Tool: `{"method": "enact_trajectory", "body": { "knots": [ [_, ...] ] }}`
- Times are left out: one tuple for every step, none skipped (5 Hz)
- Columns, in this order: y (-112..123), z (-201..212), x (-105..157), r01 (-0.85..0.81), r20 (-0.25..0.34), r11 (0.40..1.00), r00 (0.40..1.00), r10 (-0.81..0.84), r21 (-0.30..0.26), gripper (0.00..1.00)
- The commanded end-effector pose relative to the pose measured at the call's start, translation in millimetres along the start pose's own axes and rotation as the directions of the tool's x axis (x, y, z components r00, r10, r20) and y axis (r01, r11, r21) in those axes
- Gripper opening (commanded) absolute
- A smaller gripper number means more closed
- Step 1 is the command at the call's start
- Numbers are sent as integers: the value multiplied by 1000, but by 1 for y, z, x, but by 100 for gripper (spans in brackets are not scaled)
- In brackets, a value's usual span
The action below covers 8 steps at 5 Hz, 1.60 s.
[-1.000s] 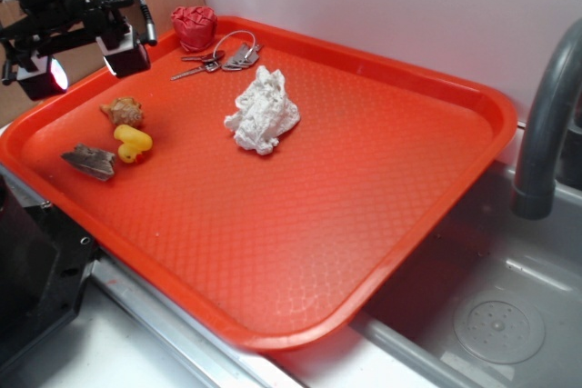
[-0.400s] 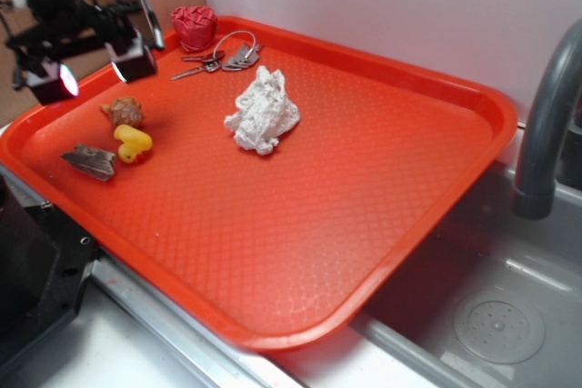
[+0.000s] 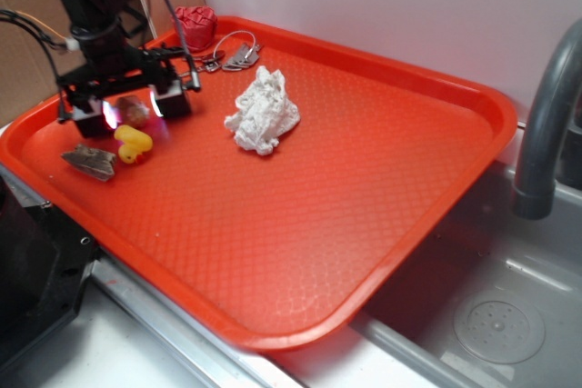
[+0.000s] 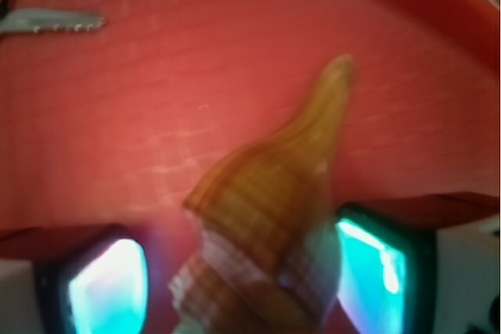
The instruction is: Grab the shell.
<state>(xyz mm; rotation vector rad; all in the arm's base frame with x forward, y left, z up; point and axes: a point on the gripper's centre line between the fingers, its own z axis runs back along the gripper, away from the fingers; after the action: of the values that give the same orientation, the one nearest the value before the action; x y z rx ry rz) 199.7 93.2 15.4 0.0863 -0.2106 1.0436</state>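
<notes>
The shell (image 3: 135, 112) is a tan-orange knobby spiral lying on the red tray (image 3: 364, 179) at its far left. My gripper (image 3: 133, 104) has come down over it, one finger on each side. In the wrist view the shell (image 4: 274, 217) fills the space between the glowing pads (image 4: 106, 287), its pointed tip aimed away from me. A gap shows on its left side, and the right pad (image 4: 374, 270) is close to it. The gripper (image 4: 243, 291) is open.
A yellow duck (image 3: 134, 144) and a flat grey-brown rock piece (image 3: 91, 161) lie just in front of the shell. A crumpled white tissue (image 3: 263, 111), keys (image 3: 227, 56) and a red object (image 3: 195, 26) sit further back. A grey faucet (image 3: 546, 124) and sink (image 3: 498, 324) are on the right.
My gripper has moved right and down from above the tray's left rim, and now straddles the shell. The shell has been nudged slightly right; the other things on the tray have not moved.
</notes>
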Motion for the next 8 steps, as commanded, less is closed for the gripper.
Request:
{"method": "enact_trajectory", "body": {
  "knots": [
    [10, 23, -6, 65, -8, 997, 998, -65, 39, 0],
    [30, 80, -36, 207, 50, 978, 977, -206, -25, 0],
    [28, 132, -52, 371, 100, 921, 927, -361, -115, 0],
    [13, 186, -65, 528, 92, 827, 849, -520, -193, 0],
    [-7, 205, -65, 593, 69, 780, 803, -592, -199, 0],
    [-32, 200, -51, 604, 29, 778, 793, -609, -171, 0],
    [-47, 195, -36, 596, -26, 781, 792, -610, -188, 0],
    [-64, 193, -32, 612, -35, 767, 777, -629, -190, 0]
  ]
}}
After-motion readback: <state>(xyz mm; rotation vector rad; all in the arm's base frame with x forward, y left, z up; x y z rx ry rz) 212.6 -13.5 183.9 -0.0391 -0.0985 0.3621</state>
